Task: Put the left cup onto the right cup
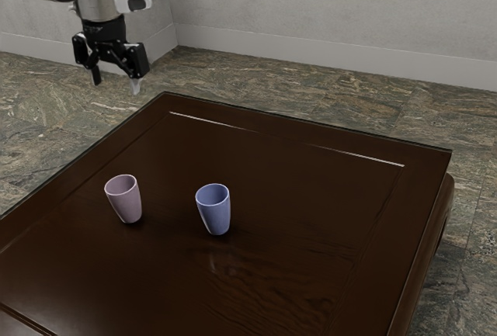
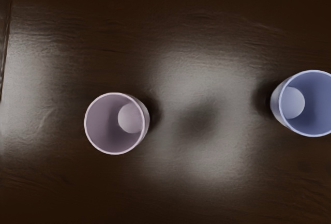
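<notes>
Left cup = the pink cup [image 1: 124,198], upright, mouth up, standing on the table [image 1: 311,219] near the edge at the exterior view's left, inside the raised border. In the wrist view the pink cup [image 2: 116,123] sits almost straight under my hand, and I'm looking down into it. The blue cup [image 2: 302,103] is the target. It's upright too, off to one side of the pink cup with bare table [image 2: 207,38] between them.

In the exterior view the blue cup [image 1: 213,208] is near the pink one but not touching it, further in from that edge.

The gripper [image 1: 116,78] hangs high, well above both cups, over the part of the table where they stand. Its fingers are spread w/ nothing between them, so no grasp yet.

Risks, as I judge them:
- Both cups taper to a narrow base, so a descent that's off-centre could catch the rim and tip the pink cup.
- Walls look smooth, so a pinch on the rim may slip during the lift.
- Stacking needs the pink base to go into the blue mouth. If it's misaligned it'll shove the blue cup over or leave the pink one cocked on the rim.
- Letting go too high means a bounce.
</notes>
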`<state>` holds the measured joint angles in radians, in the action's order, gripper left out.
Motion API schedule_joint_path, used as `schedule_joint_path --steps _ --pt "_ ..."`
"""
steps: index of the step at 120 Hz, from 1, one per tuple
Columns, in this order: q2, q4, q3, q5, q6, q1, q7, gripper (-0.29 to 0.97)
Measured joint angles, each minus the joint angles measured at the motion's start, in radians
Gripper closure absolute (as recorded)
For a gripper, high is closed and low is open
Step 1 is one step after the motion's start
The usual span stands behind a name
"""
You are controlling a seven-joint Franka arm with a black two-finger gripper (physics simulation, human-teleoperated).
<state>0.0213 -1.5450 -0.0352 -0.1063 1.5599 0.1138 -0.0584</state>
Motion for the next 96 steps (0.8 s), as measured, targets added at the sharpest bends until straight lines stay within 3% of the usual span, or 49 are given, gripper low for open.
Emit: schedule_joint_path --steps 28,68,96 --pt "0.010 -0.004 -0.005 -0.010 0.033 0.034 0.024 0.00" --pt "0.025 -0.151 0.006 -0.016 0.164 -0.075 0.042 0.00" --pt "0.043 -0.195 0.011 -0.015 0.236 -0.046 0.048 0.00"
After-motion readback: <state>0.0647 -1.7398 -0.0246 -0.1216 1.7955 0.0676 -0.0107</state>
